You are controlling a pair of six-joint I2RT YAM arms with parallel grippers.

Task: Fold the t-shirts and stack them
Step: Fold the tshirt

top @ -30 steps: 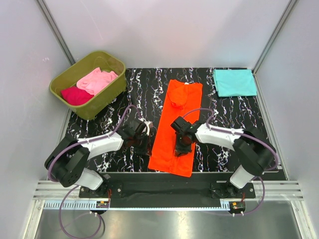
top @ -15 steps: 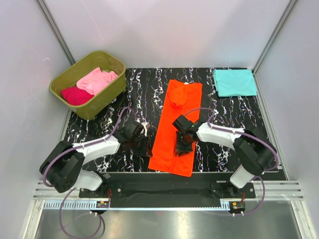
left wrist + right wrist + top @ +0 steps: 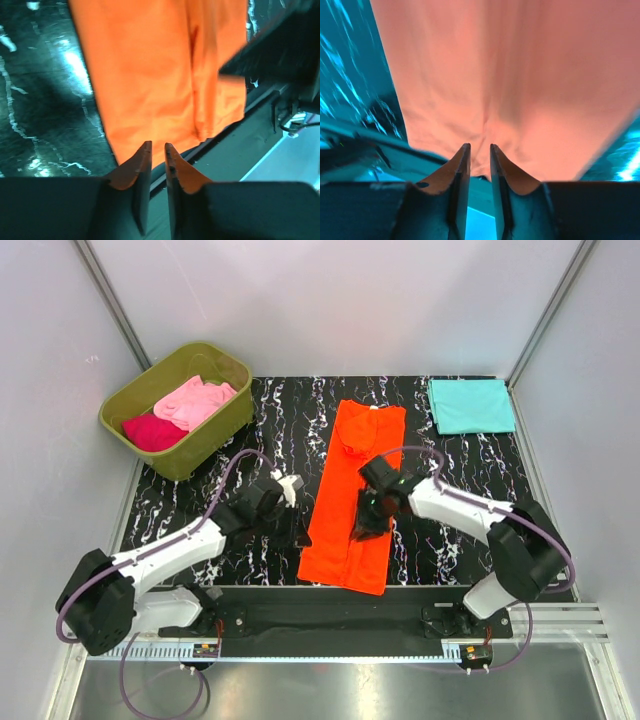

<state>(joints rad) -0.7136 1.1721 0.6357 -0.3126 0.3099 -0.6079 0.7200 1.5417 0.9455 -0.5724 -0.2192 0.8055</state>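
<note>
**A:** Which step is in hand now?

**B:** I judge it is the cross fold of the orange t-shirt (image 3: pixel 345 555). It lies as a long strip on the desk (image 3: pixel 450 460), directly under the right pincer (image 3: pixel 480 149) and just beside the left pincer (image 3: pixel 157 148).

**A:** How to do it well?

**B:** Each pincer should take one corner of the near hem. They should lift at equal height and lay the hem on the collar end, edges matching.

**A:** And the pincers themselves?

**B:** Both are almost closed, with only a thin slit. The left one holds nothing that I can see. A crease runs to the right one's tips, but I cannot tell whether it pinches cloth.

**A:** The other shirts?

**B:** The teal t-shirt (image 3: pixel 470 405) lies folded far beyond the right pincer. The pink t-shirt (image 3: pixel 195 400) and the magenta t-shirt (image 3: pixel 152 432) are in the tub (image 3: pixel 215 440), far beyond the left pincer.
</note>
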